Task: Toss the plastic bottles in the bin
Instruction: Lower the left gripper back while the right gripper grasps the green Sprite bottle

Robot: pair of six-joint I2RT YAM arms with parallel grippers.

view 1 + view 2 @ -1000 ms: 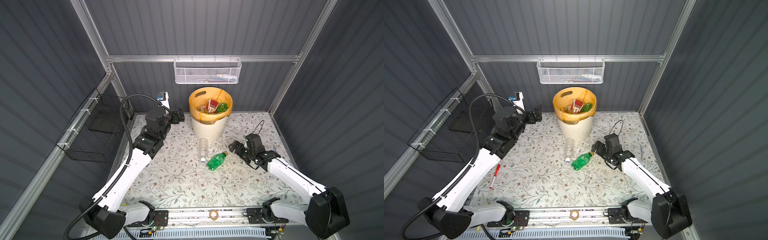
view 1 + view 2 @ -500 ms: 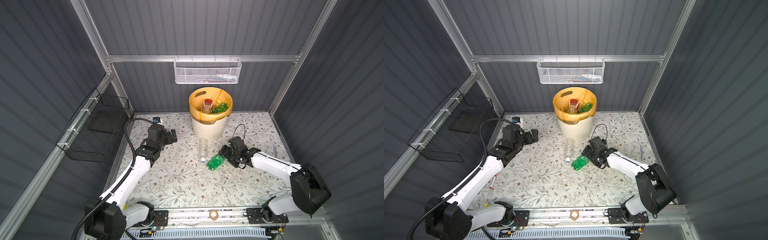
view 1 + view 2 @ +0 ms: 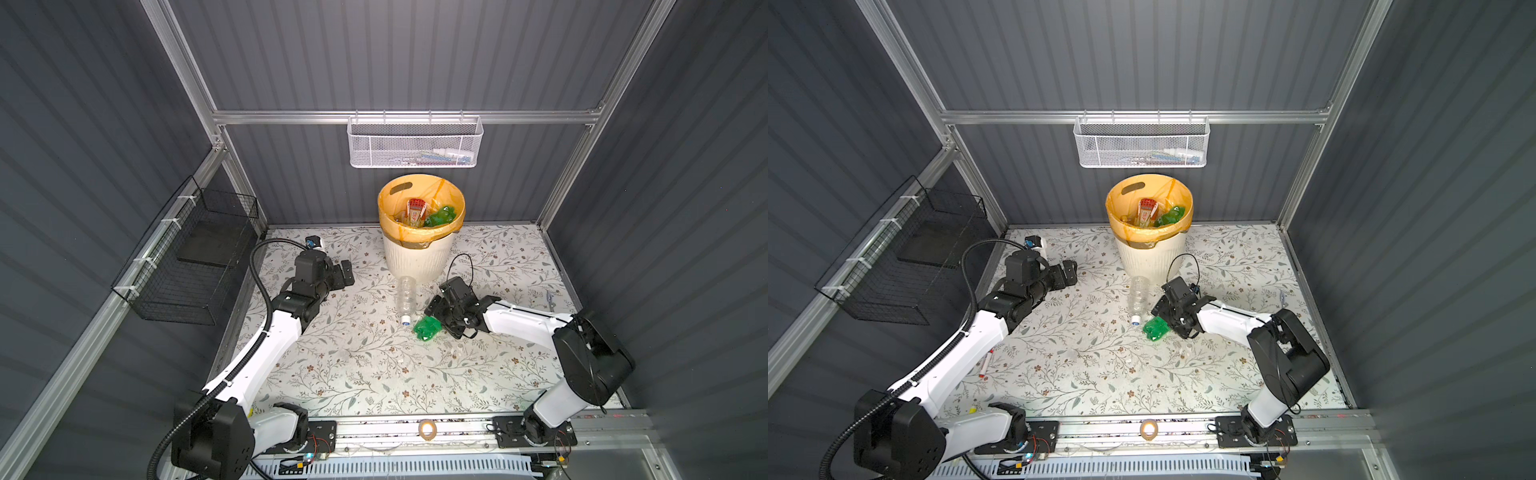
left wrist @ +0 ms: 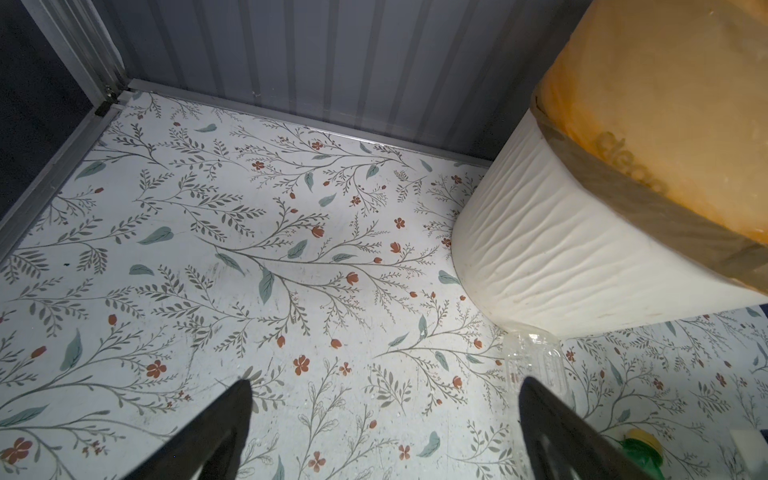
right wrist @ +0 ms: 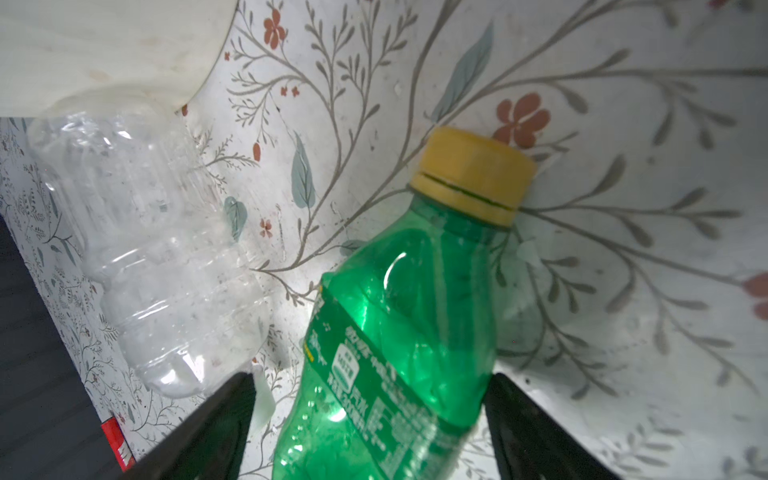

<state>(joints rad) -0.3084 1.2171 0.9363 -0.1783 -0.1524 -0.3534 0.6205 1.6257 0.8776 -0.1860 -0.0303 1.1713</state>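
**Two bottles to go.** My right gripper straddles a crushed green bottle lying on the floral tabletop in front of the bin. The jaws stand apart, one finger on either side of the bottle's body. One finger sits at the plastic's edge and the other shows a gap, so I judge the bottle not yet clamped. Its yellow cap shows clearly in the right wrist view.

Between that bottle and the bin lies a clear bottle, its base touching the bin's foot and its cap pointing away from the bin. The green bottle rests just beside that cap. My left gripper hangs low to the bin's left in both top views, near the bin but apart from it. Its jaws are wide and empty, with only tabletop between them.

Inside the bin's orange liner I can see at least a red-labelled bottle and another green bottle. What lies under them is hidden.

By my reckoning the job is most of the way done, since the two on the tabletop are the only bottles I can find outside the bin. What is left is to grip and lift the green one, drop it over the rim, then fetch the clear one, which either arm looks able to reach.
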